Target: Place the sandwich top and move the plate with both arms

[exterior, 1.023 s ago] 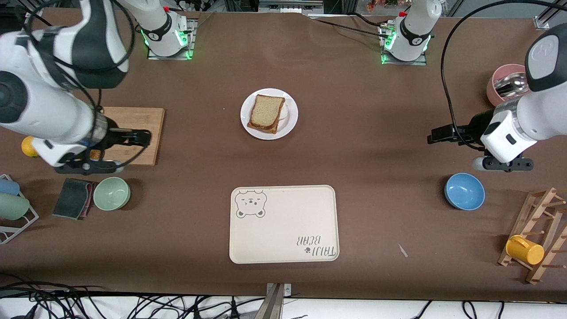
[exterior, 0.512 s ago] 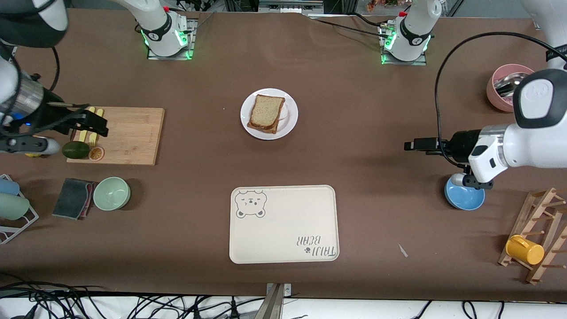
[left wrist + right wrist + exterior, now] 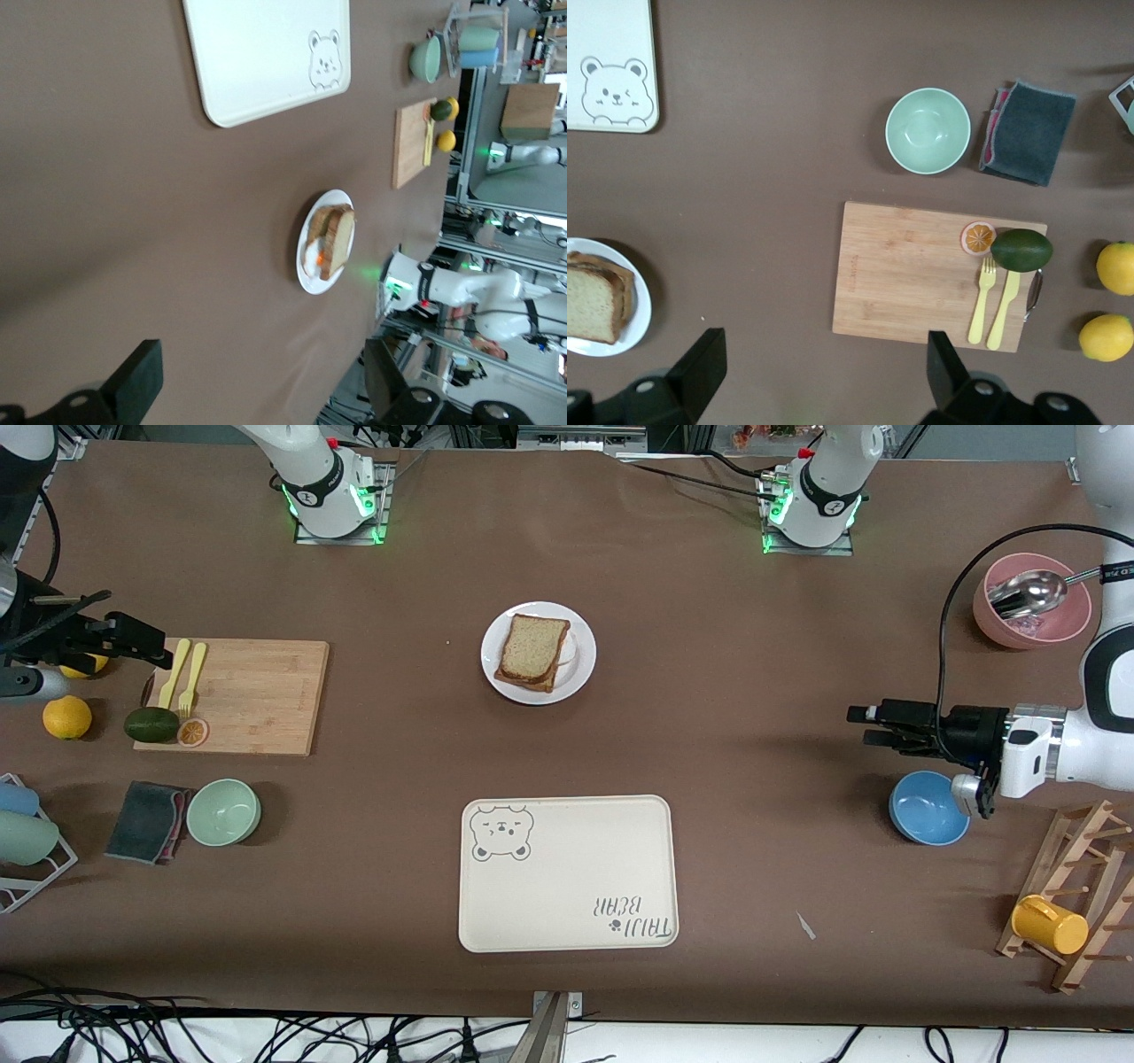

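Bread is sitting stacked on the plate (image 3: 539, 654) in the front view, the speckled sandwich top (image 3: 532, 647) lying over a tanner slice, so the topping step is looking done and the two-armed plate move is looking like the step in hand. The plate is resting farther from the camera than the bear-printed tray (image 3: 567, 873). The left gripper (image 3: 873, 725) is hanging with jaws wide and empty over bare table near the blue bowl (image 3: 928, 808); the right gripper (image 3: 146, 646) is hovering, jaws wide and empty, by the cutting board (image 3: 237, 696). Both are sitting well apart from the plate.

The left wrist view is showing the sandwich on the plate, possibly with a bit of filling peeking out.

The right wrist view is catching the plate's rim (image 3: 640, 320), the board and a green bowl (image 3: 928, 130).

Next, each arm needs to be closing in on its own edge of the plate, gripping the rim level.
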